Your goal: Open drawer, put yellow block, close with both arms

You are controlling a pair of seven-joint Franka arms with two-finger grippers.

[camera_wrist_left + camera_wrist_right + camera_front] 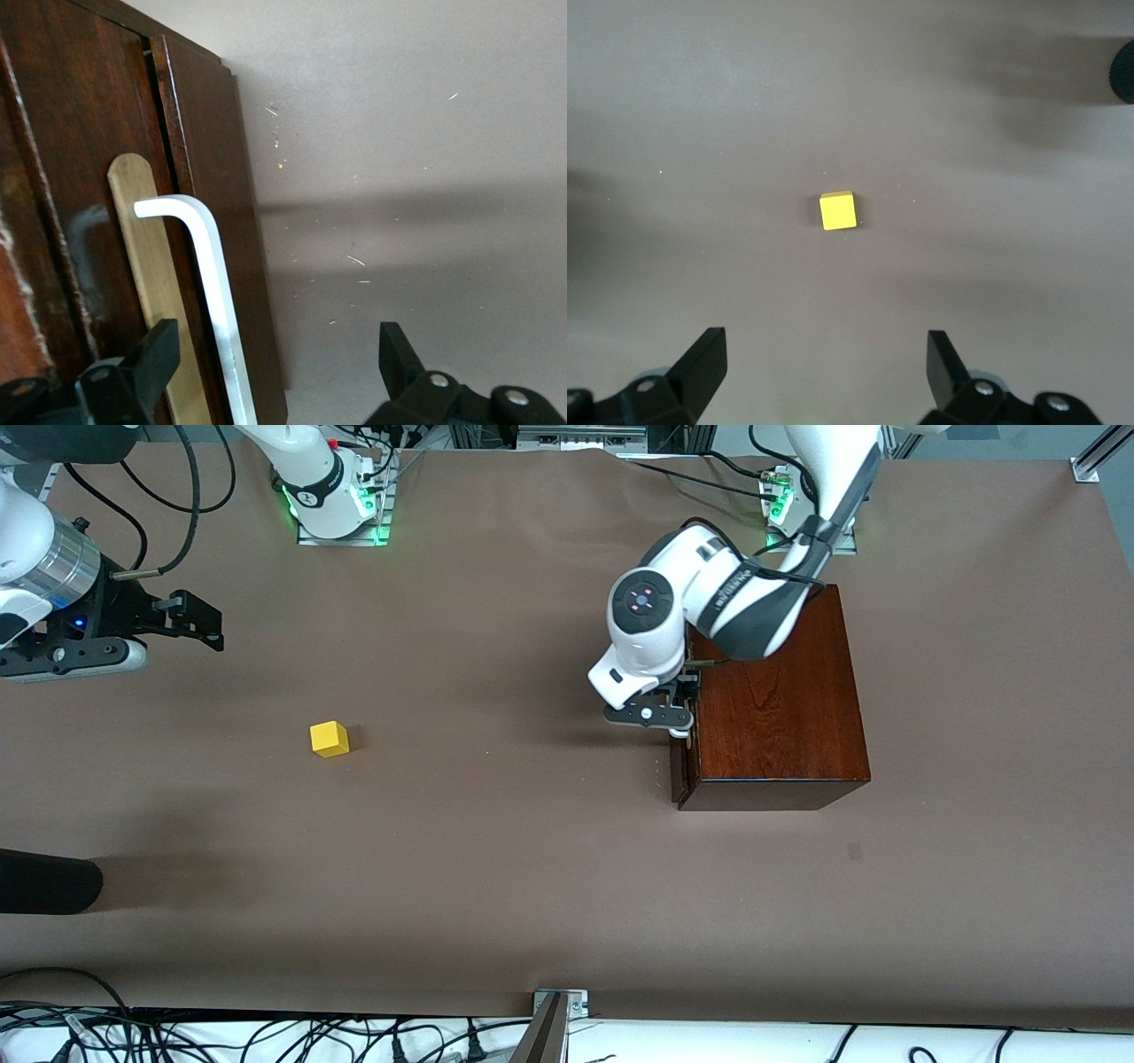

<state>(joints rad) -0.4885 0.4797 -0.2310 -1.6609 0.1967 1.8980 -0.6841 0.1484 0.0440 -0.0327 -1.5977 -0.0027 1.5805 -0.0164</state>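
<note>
The right gripper [205, 622] hangs high over the right arm's end of the surface [496, 868], fingers [704, 359] spread wide and empty; the block [330, 739] sits alone on the surface well apart from the box [780, 700], and looks light, rigid and smooth-faced, so two flat opposite sides should give a square hold. The left gripper [671, 701] is at the drawer [208, 221] front, its fingers [155, 354] wide either side of the white handle [213, 292]. The drawer looks barely cracked open, and a stiff bar like that should take a straight pull, best gripped mid-length.

Robotics lab, bolted arm bases [337, 509], cables [266, 1036], brown-covered table [532, 886]
</note>
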